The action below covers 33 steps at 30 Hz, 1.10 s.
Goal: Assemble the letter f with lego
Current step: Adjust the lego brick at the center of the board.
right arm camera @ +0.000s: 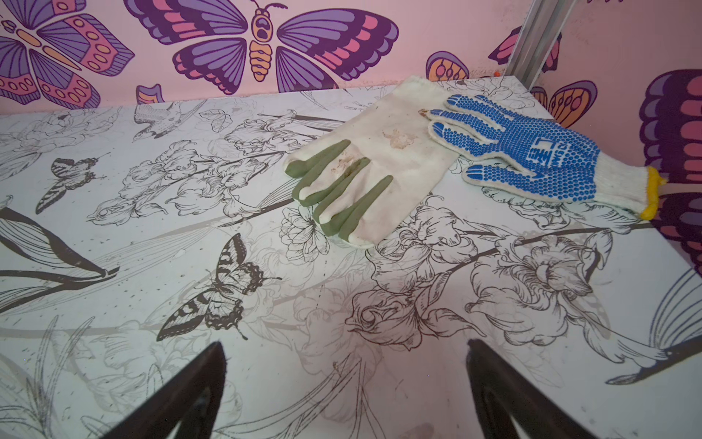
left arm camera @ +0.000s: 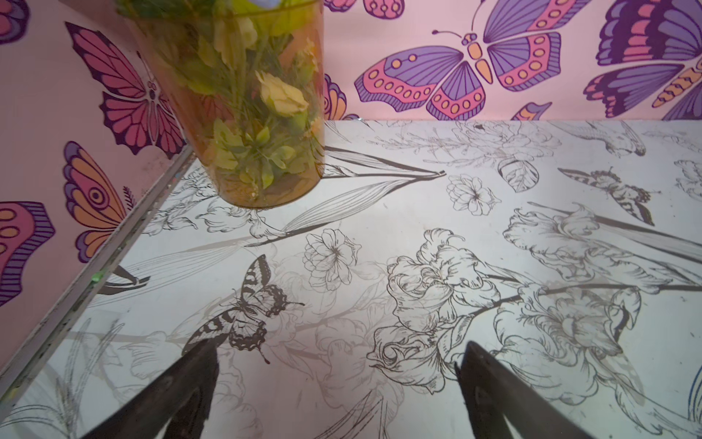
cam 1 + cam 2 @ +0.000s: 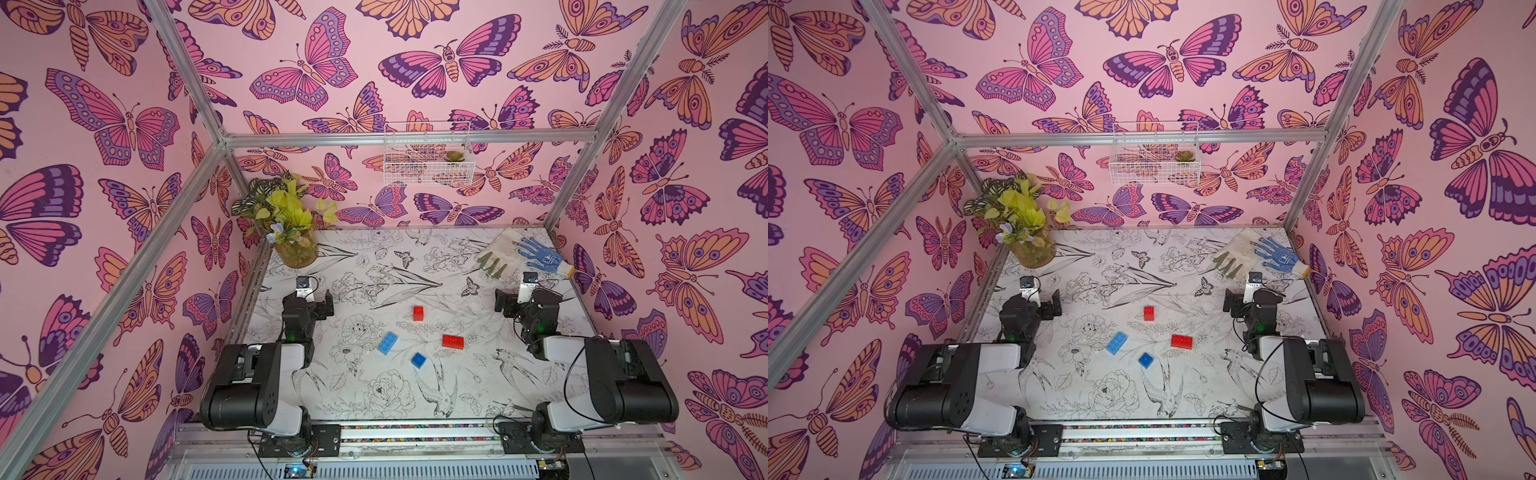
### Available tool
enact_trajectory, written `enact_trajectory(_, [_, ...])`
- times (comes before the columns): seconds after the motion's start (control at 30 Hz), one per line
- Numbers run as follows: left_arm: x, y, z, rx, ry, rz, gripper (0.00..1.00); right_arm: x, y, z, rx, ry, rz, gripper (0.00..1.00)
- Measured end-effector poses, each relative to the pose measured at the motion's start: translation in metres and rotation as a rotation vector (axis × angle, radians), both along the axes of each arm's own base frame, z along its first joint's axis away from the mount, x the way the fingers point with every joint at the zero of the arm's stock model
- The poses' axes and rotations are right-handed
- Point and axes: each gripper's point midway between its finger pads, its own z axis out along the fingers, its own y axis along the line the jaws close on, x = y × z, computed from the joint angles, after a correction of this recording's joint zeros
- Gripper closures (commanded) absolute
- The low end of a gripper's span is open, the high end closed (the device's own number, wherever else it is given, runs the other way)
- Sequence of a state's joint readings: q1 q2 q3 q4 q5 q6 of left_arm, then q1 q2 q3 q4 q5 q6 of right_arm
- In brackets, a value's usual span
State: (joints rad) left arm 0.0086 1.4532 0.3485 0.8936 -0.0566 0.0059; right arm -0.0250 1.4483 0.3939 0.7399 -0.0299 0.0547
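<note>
The lego lies loose mid-table in both top views: a short red brick (image 3: 418,313) (image 3: 1148,313), a longer red brick (image 3: 453,341) (image 3: 1181,341), a longer blue brick (image 3: 387,343) (image 3: 1116,343) and a short blue brick (image 3: 419,360) (image 3: 1145,360). All lie apart from one another, and the letter f is out of view. My left gripper (image 3: 308,299) (image 2: 340,344) hovers at the table's left side, open and empty. My right gripper (image 3: 527,297) (image 1: 345,343) mirrors it at the right side, open and empty. Neither wrist view shows a brick.
An amber vase of artificial plants (image 3: 296,249) (image 2: 243,114) stands at the back left corner. A white-and-green glove (image 3: 496,253) (image 1: 364,167) and a blue-dotted glove (image 3: 540,253) (image 1: 532,156) lie at the back right. A wire basket (image 3: 428,156) hangs on the back wall.
</note>
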Motion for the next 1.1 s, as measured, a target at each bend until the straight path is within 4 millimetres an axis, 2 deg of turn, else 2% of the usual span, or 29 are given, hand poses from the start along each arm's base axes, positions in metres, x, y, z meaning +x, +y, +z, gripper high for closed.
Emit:
enact_trajectory(0.2, [-0.013, 0.005, 0.033, -0.006, -0.008, 0.035, 0.0, -0.004, -0.006, 0.031, 0.015, -0.025, -0.043, 0.01])
enact_trajectory(0.37, [-0.029, 0.002, 0.097, -0.028, -0.07, 0.039, 0.0, -0.018, -0.004, 0.055, 0.02, -0.021, -0.074, 0.01])
enact_trajectory(0.43, [-0.042, -0.004, 0.122, -0.055, -0.104, 0.03, 0.0, -0.021, 0.005, 0.066, 0.016, -0.001, -0.072, 0.01])
enact_trajectory(0.57, [-0.068, -0.014, 0.157, -0.119, -0.138, 0.002, 0.0, -0.024, 0.029, 0.097, 0.002, 0.03, -0.045, 0.01])
enact_trajectory(0.7, [-0.092, -0.031, 0.201, -0.183, -0.154, -0.079, 0.0, -0.038, 0.058, 0.13, -0.011, 0.058, 0.007, 0.01])
enact_trajectory(0.83, [-0.113, -0.053, 0.245, -0.218, -0.147, -0.203, 0.0, -0.054, 0.068, 0.148, 0.011, 0.121, 0.016, 0.01])
enact_trajectory(0.97, [-0.132, -0.077, 0.269, -0.245, -0.083, -0.349, 0.0, -0.068, 0.073, 0.153, 0.031, 0.209, 0.012, 0.01])
enact_trajectory(1.1, [-0.147, -0.103, 0.269, -0.278, 0.023, -0.504, 0.0, -0.079, 0.09, 0.145, 0.02, 0.332, 0.054, 0.01])
